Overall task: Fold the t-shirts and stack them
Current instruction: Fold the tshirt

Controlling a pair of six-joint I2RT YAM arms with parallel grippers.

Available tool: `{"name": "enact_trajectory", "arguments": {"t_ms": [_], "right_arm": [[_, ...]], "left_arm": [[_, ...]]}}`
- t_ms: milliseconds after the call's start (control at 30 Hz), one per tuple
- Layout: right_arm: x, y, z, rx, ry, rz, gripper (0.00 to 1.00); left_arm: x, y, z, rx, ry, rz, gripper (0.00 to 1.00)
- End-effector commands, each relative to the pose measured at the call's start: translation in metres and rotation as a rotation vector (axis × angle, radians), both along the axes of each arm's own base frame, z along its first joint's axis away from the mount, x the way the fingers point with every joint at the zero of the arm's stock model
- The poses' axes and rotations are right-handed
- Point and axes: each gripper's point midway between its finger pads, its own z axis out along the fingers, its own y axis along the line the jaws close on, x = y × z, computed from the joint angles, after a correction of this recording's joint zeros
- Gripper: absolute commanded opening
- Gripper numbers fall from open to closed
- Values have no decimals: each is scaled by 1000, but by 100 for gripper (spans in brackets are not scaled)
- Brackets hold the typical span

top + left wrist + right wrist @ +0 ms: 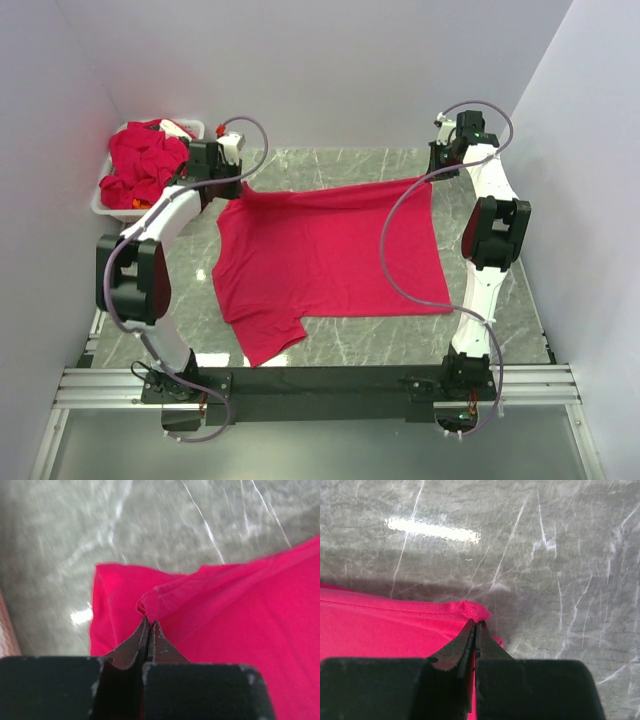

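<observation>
A crimson-red t-shirt (325, 255) lies spread on the marble table, its far edge lifted and stretched between both grippers. My left gripper (240, 183) is shut on the shirt's far left corner; in the left wrist view the gripper (150, 622) pinches a bunched fold of the t-shirt (240, 625). My right gripper (432, 177) is shut on the far right corner; in the right wrist view the gripper (476, 623) pinches the hemmed corner of the t-shirt (385, 625). One sleeve hangs toward the near left. More red t-shirts (145, 165) are heaped in the bin.
A white plastic bin (104, 197) stands at the far left of the table, behind my left arm. White walls close in on the left, the back and the right. A black rail (320, 380) runs along the near edge.
</observation>
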Motion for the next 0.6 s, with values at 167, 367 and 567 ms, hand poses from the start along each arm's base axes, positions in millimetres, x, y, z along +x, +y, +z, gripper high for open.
{"name": "enact_trajectory", "arguments": {"t_ms": [167, 367, 567], "right_arm": [[-2, -5, 33, -6, -59, 17, 0], [-7, -6, 30, -10, -50, 27, 0], [-15, -4, 25, -11, -33, 46, 0]], "left_arm": [[-42, -13, 16, -8, 6, 187, 1], [-68, -18, -12, 22, 83, 244, 1], [-80, -14, -37, 45, 174, 270, 1]]}}
